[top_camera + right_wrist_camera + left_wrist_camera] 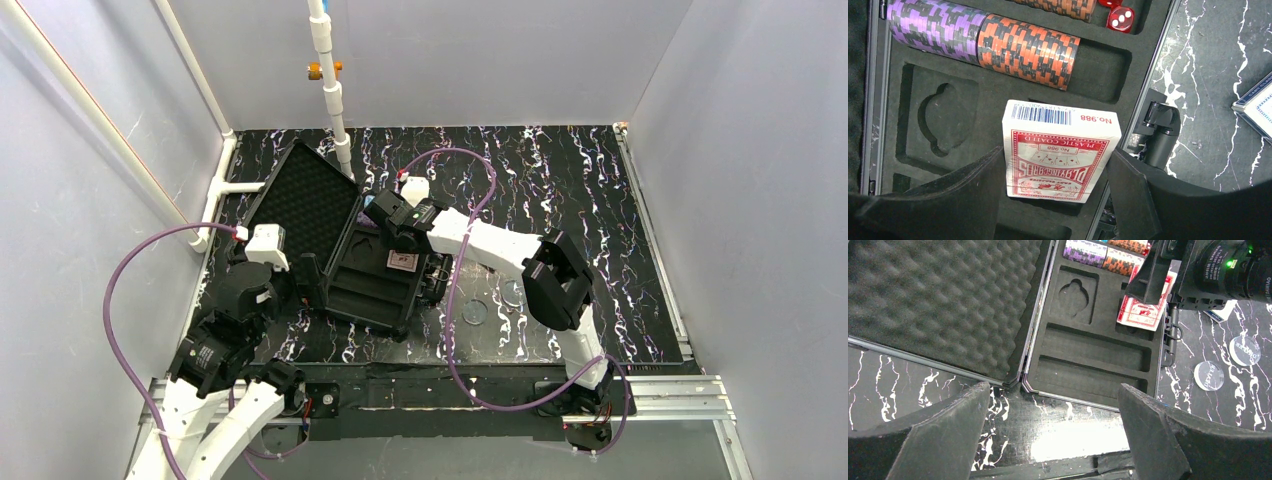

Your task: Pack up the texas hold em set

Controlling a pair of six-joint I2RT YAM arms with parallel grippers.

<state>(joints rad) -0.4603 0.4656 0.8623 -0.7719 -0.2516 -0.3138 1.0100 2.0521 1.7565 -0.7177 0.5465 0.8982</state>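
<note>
The black case [375, 300] lies open, its foam-lined lid [300, 200] laid back to the left. Its moulded tray [948, 115] holds purple chips [933, 27], brown-orange chips [1028, 47] and red dice [1120, 18]. My right gripper [1055, 152] is shut on a red card deck [1058, 150] and holds it tilted over a tray slot; the deck also shows in the left wrist view [1143, 310]. My left gripper [1053, 440] is open and empty over the table, just in front of the case's hinge corner [1020, 382]. Teal chips are not clearly in view.
Two clear round discs [1209, 375] [1244, 350] lie on the black marbled table to the right of the case, also seen from above [475, 312]. A blue card deck [1255, 105] lies on the table beyond the case's handle [1160, 135]. White walls surround the table.
</note>
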